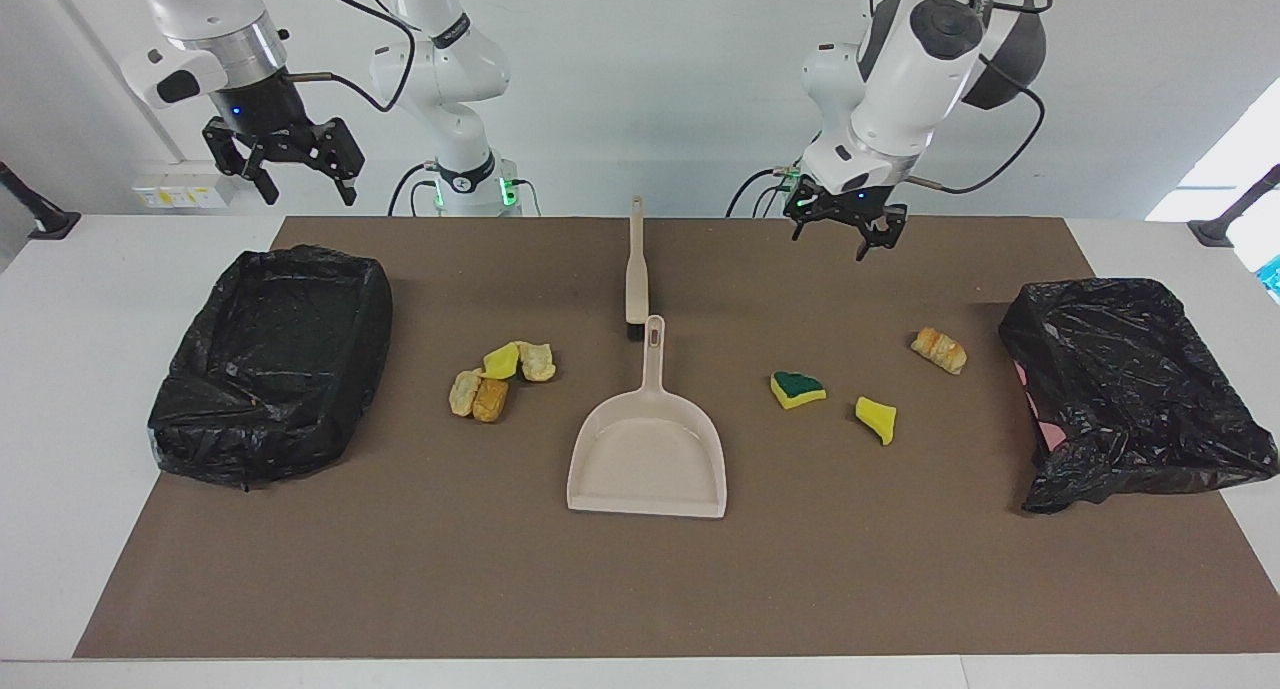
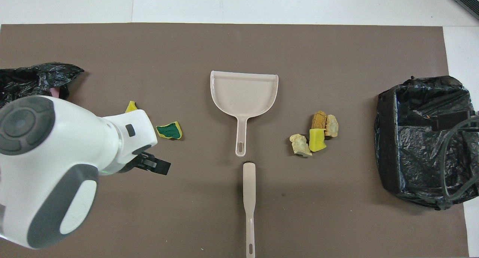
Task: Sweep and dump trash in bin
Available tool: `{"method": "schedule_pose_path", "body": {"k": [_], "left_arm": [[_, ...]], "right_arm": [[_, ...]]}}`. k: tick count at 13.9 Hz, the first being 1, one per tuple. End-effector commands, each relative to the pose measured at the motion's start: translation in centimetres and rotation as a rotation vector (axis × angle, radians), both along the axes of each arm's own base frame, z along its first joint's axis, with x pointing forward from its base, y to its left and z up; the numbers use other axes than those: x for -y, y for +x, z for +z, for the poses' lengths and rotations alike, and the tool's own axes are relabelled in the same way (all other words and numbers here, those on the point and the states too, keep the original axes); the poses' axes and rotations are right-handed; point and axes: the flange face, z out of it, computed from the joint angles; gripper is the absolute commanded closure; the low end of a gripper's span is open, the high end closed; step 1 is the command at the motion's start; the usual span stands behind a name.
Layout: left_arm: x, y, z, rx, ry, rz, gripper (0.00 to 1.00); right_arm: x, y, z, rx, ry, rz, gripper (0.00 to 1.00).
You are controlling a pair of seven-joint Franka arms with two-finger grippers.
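A clump of trash (image 1: pixel 500 379) (image 2: pixel 316 134), yellow sponge and tan lumps, lies beside the beige dustpan (image 1: pixel 648 459) (image 2: pixel 244 93), toward the right arm's end. Toward the left arm's end lie a green-topped sponge scrap (image 1: pixel 797 389) (image 2: pixel 169 130), a yellow chunk (image 1: pixel 876 419) (image 2: pixel 130 106) and a bread-like lump (image 1: pixel 938 350). The beige brush (image 1: pixel 636 269) (image 2: pixel 249 198) lies nearer the robots than the dustpan, in line with its handle. My left gripper (image 1: pixel 845 231) (image 2: pixel 153 164) hangs open and empty over the mat, between the brush and the bread lump. My right gripper (image 1: pixel 283 164) waits open, high over its end of the table.
A black-bagged bin (image 1: pixel 270 359) (image 2: pixel 423 138) stands at the right arm's end. A second one (image 1: pixel 1130 389) (image 2: pixel 37 72) stands at the left arm's end. In the overhead view the left arm's body hides the bread lump and most of the yellow chunk.
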Motion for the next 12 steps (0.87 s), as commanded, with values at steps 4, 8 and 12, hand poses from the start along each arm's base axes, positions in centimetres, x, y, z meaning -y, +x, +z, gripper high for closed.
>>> {"method": "schedule_pose_path", "body": {"k": [4,8,12], "left_arm": [[8.8,-6.7,-4.6,-0.006,0.011,-0.007,0.00],[16.7,-10.6,-9.8,0.019,-0.001,0.042,0.00],[20.3,-13.5,-13.1,0.010,0.011,0.033,0.00]], "right_arm": [[0.1,-0.1,0.3,-0.005,0.016,0.024,0.00],[0.1,-0.1,0.3,-0.005,0.016,0.024,0.00],[0.1,-0.1,0.3,-0.005,0.016,0.024,0.00]]}}
